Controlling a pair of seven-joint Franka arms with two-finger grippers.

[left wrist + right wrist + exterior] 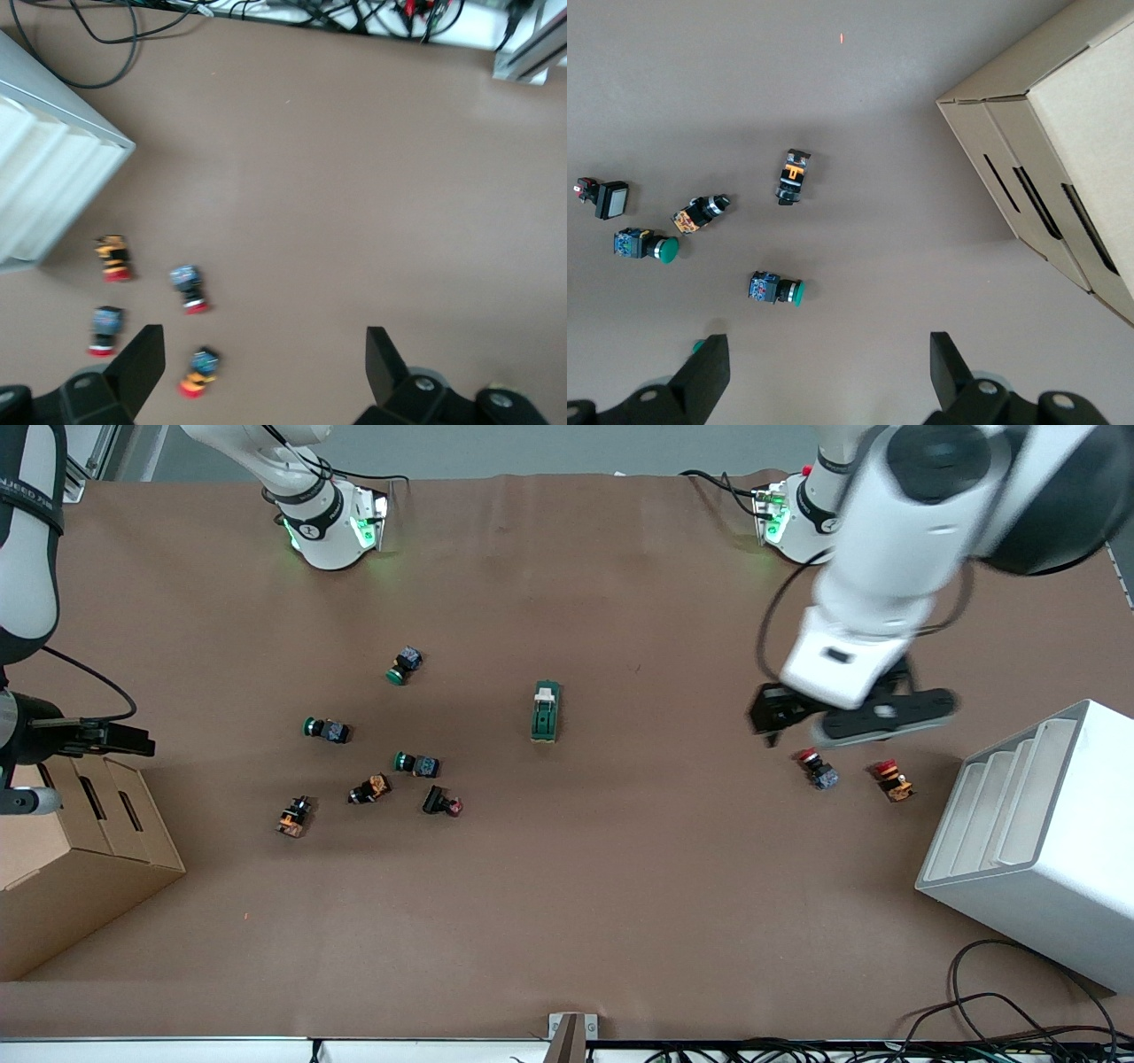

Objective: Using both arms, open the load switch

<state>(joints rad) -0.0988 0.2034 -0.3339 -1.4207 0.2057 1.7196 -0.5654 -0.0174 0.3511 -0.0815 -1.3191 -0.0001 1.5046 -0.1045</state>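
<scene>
The load switch (545, 710) is a dark green block with a white tab at the end toward the robots' bases. It lies alone near the middle of the table and shows in neither wrist view. My left gripper (776, 721) hangs open over the table toward the left arm's end, above a few red-capped push-buttons (188, 288); its fingers (142, 361) hold nothing. My right gripper (111, 737) is open too, over the table's edge by the cardboard box (80, 850). Bare table shows between its fingers (707, 372).
Several green, orange and black push-buttons (416, 763) lie scattered on the right arm's side of the load switch. Two red-capped ones (817, 769) sit beside a white slotted rack (1036, 841) at the left arm's end. Cables run along the table's near edge.
</scene>
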